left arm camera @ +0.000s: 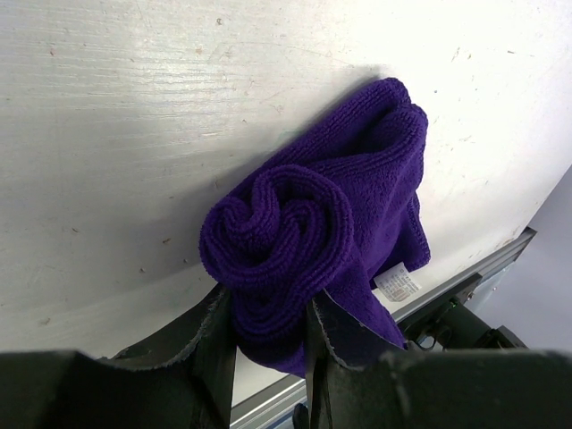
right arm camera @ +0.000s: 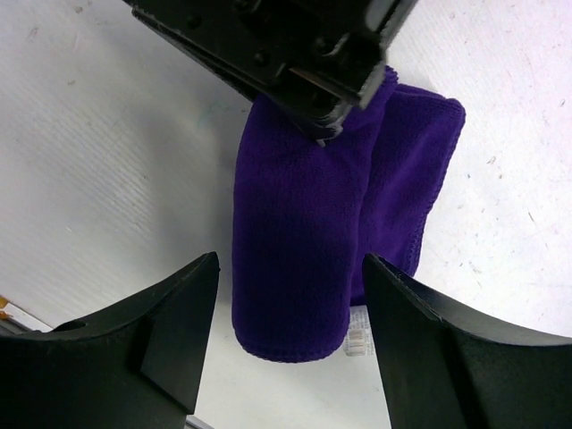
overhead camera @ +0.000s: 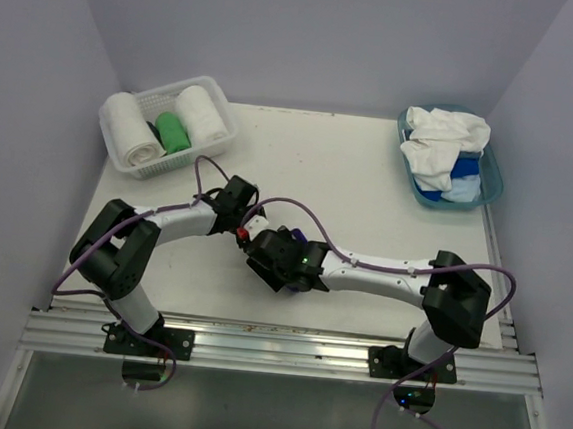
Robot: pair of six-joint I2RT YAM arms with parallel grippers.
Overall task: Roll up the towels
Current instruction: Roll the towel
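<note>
A deep purple towel [left arm camera: 295, 214] lies on the white table, rolled most of the way, with its spiral end facing the left wrist camera and a loose flap with a white label behind it. My left gripper [left arm camera: 268, 313] is shut on the end of the roll, one finger on each side. My right gripper [right arm camera: 290, 264] is open and straddles the other end of the same roll [right arm camera: 295, 241] without touching it. In the top view both grippers, left [overhead camera: 243, 233] and right [overhead camera: 269, 258], meet at the table's middle and hide most of the towel.
A white lattice basket [overhead camera: 217, 96] at the back left holds two white rolled towels [overhead camera: 133, 129] and a green roll [overhead camera: 173, 132]. A teal tub [overhead camera: 492, 177] at the back right holds crumpled white [overhead camera: 441, 143] and blue towels. The table's metal rail [overhead camera: 285, 350] runs along the near edge.
</note>
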